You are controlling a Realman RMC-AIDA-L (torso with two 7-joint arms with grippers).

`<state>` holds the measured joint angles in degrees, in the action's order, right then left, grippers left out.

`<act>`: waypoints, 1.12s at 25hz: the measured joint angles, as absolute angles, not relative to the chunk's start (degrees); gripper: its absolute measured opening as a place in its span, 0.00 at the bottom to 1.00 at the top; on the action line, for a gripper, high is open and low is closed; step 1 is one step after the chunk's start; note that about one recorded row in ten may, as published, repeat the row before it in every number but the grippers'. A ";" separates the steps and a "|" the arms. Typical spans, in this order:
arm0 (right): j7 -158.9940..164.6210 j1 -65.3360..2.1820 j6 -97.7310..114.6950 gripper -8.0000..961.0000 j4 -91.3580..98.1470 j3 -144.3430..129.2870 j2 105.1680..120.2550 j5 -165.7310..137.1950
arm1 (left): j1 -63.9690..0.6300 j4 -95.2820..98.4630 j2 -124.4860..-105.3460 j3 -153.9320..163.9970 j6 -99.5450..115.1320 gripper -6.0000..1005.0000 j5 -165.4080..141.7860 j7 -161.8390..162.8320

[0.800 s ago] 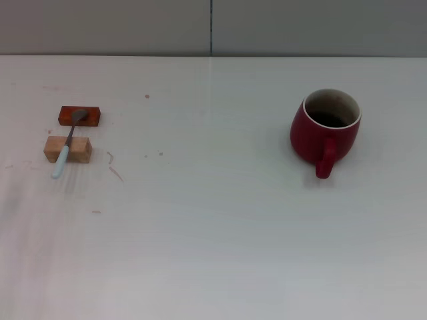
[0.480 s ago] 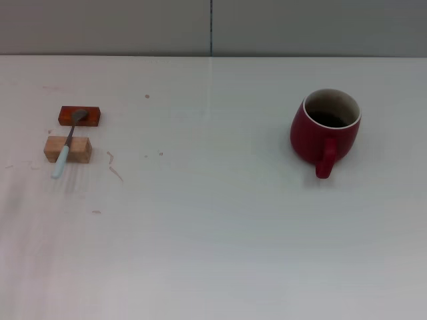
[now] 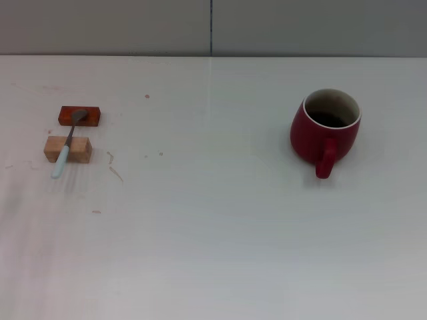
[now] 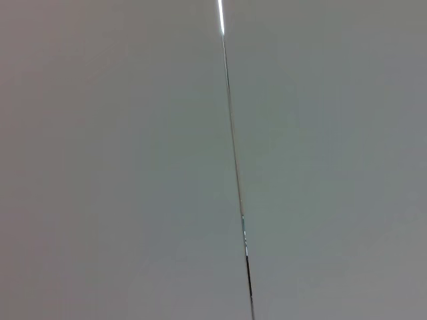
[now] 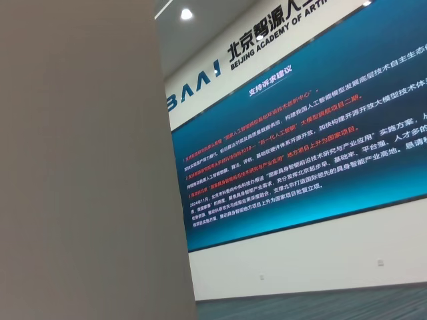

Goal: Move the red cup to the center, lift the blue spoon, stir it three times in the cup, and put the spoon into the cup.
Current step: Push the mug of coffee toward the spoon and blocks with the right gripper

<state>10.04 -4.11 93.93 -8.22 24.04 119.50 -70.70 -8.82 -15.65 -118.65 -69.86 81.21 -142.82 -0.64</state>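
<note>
Red cup (image 3: 325, 128) upright, far right.

Looks like a robotics lab or demo hall inside a research institute. Plain white tabletop (image 3: 213, 233) set up as a test bench, backed by grey partition panels (image 3: 107, 27) with a vertical seam along the far edge. In the right wrist view, a large blue display board (image 5: 307, 140) on a white wall, headed "Beijing Academy of Arti…" with rows of Chinese text, under recessed ceiling lights (image 5: 186, 13). Institutional, not domestic.
</note>
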 joint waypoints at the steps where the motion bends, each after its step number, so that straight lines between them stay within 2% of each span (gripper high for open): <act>1: 10.01 -4.20 93.50 0.69 -8.27 23.88 119.51 -70.73 | -8.86 -15.65 -118.65 -69.86 81.21 0.84 -142.82 -0.62; 3: 10.00 -4.73 92.28 0.69 -8.34 22.89 119.43 -70.76 | -9.00 -15.64 -118.65 -69.87 81.01 0.84 -142.82 -0.58; 5: 9.99 -4.90 92.21 0.51 -8.34 22.68 119.40 -70.77 | -9.02 -15.63 -118.65 -69.87 80.92 0.84 -142.82 -0.56; 10: 9.97 -6.25 90.92 0.26 -8.23 22.54 119.33 -70.82 | -9.05 -15.55 -118.65 -69.88 80.67 0.84 -142.82 -0.48; 16: 9.94 -10.28 86.75 0.04 -7.19 21.27 119.21 -70.93 | -9.16 -15.55 -118.65 -69.88 80.52 0.84 -142.82 -0.38; 23: 9.93 -19.07 76.26 0.02 -4.10 13.14 119.09 -70.94 | -9.34 -15.66 -118.74 -69.59 80.41 0.84 -142.81 -0.35; 28: 9.93 -22.92 72.27 0.01 -4.47 5.87 119.14 -70.94 | -9.32 -15.66 -118.74 -69.51 80.41 0.84 -142.83 -0.28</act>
<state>9.93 -22.92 72.27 -4.47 5.87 119.14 -70.94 -9.32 -15.66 -118.74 -69.51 80.41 -142.83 -0.28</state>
